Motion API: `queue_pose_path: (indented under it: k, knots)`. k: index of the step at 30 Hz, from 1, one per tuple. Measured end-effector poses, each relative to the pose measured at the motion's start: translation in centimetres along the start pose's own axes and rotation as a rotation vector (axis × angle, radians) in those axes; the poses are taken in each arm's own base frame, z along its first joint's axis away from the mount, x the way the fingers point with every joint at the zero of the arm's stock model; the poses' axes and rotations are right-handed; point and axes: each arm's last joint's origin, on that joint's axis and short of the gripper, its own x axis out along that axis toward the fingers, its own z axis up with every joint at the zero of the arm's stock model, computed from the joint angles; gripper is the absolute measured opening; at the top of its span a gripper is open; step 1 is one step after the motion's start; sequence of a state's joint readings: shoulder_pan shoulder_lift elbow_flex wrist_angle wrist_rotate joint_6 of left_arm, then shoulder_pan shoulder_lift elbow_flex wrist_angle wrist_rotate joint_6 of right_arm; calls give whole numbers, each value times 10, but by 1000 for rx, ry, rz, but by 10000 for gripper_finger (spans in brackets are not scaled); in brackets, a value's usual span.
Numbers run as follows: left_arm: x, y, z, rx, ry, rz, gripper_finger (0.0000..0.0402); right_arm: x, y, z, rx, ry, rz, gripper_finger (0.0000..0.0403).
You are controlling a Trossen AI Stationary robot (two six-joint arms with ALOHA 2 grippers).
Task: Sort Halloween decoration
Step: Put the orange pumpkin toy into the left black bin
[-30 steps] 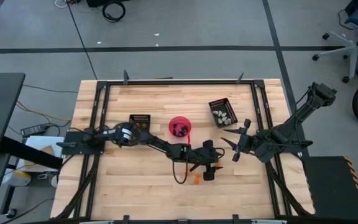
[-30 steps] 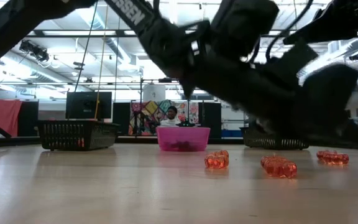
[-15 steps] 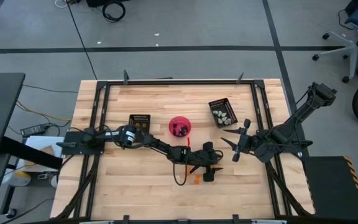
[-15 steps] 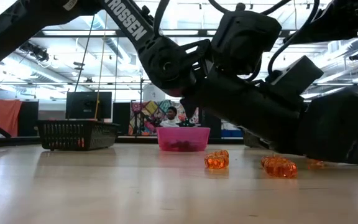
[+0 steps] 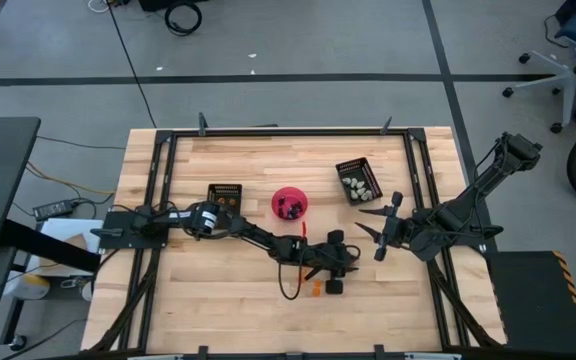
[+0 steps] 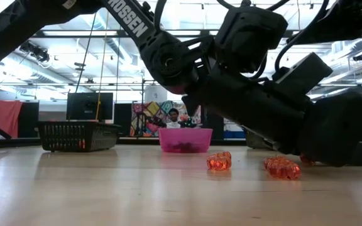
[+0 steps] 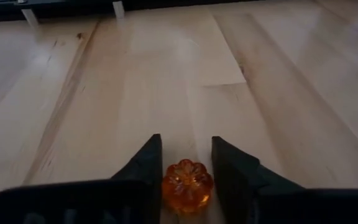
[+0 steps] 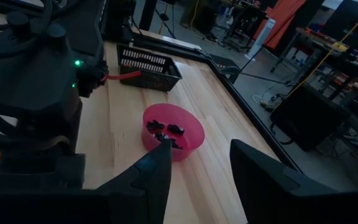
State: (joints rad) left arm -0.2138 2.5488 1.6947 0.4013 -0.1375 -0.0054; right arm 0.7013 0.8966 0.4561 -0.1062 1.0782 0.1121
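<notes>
The left end effector (image 7: pixel 182 163) is low on the counter (image 7: pixel 278 93), its 2 fingers (image 7: pixel 146 163) closely flanking an orange pumpkin trinket (image 7: pixel 187 184); grip unclear. 2 more orange trinkets (image 6: pixel 219 161) lie nearby. The right end effector (image 5: pixel 375 232) hovers open and empty beside it.

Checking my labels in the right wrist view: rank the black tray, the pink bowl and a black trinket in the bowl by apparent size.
1-2. Black tray and pink bowl: look alike, and the tray is farther, so unranked.
3. Black trinket: clearly smallest.
</notes>
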Motion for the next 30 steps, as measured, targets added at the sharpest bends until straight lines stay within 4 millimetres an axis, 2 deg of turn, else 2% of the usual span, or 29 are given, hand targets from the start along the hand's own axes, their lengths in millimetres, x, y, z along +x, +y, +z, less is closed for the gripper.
queue_pose_path:
  k: [6, 14, 30]
  knots:
    - [-2, 0, 3, 34, 6, -1, 66, 0, 0, 0, 0, 0, 0, 167]
    - [-10, 1, 11, 86, 61, -19, 65, 0, 0, 0, -1, -1, 0, 167]
    - [-52, 8, 42, 174, 320, -18, 65, 0, 0, 0, -2, 1, 6, 167]
